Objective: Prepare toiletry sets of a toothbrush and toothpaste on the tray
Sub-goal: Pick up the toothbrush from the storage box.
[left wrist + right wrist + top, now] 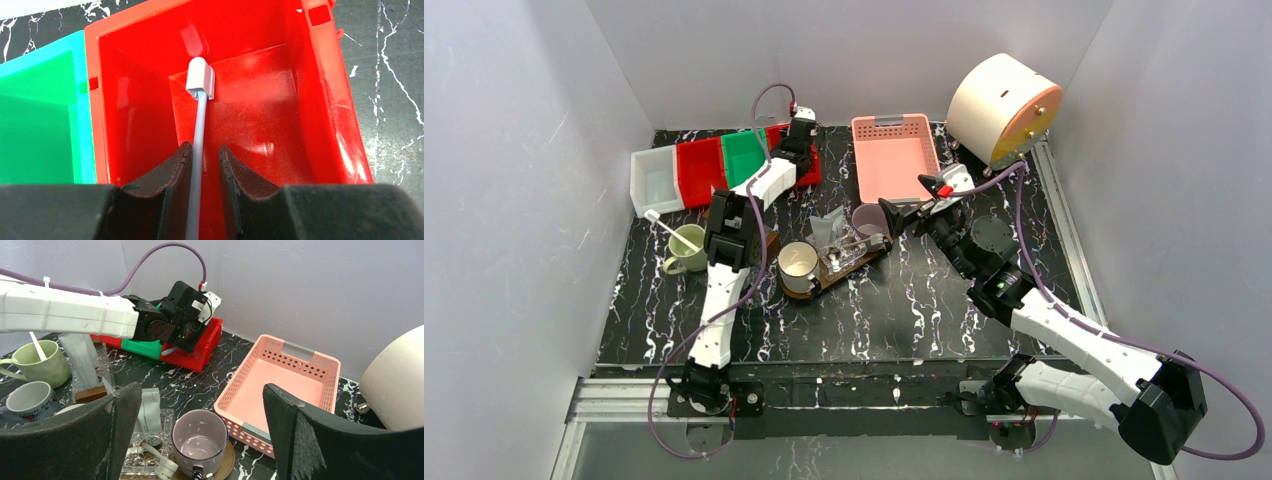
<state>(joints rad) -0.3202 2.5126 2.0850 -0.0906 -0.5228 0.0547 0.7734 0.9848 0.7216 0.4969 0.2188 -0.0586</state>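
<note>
My left gripper (205,146) reaches into the right red bin (320,100), its jaws drawn close round the handle of a white toothbrush (201,107) with a capped head; it sits at the back (796,140). My right gripper (200,390) stands wide open above a purple mug (200,442) on the right end of the tray (849,268). A cream mug (797,265) stands on the tray's left end. Between the mugs lie clear bags (834,232), a white tube (148,412) and a capped toothbrush (162,467). A green mug (686,247) holding a toothbrush stands left of the tray.
A pink basket (894,155) sits just behind the right gripper, a large cream cylinder (1004,108) at the back right. White (656,180), red (701,168) and green (744,158) bins line the back left. A blue-and-white mug (27,400) stands near the green one.
</note>
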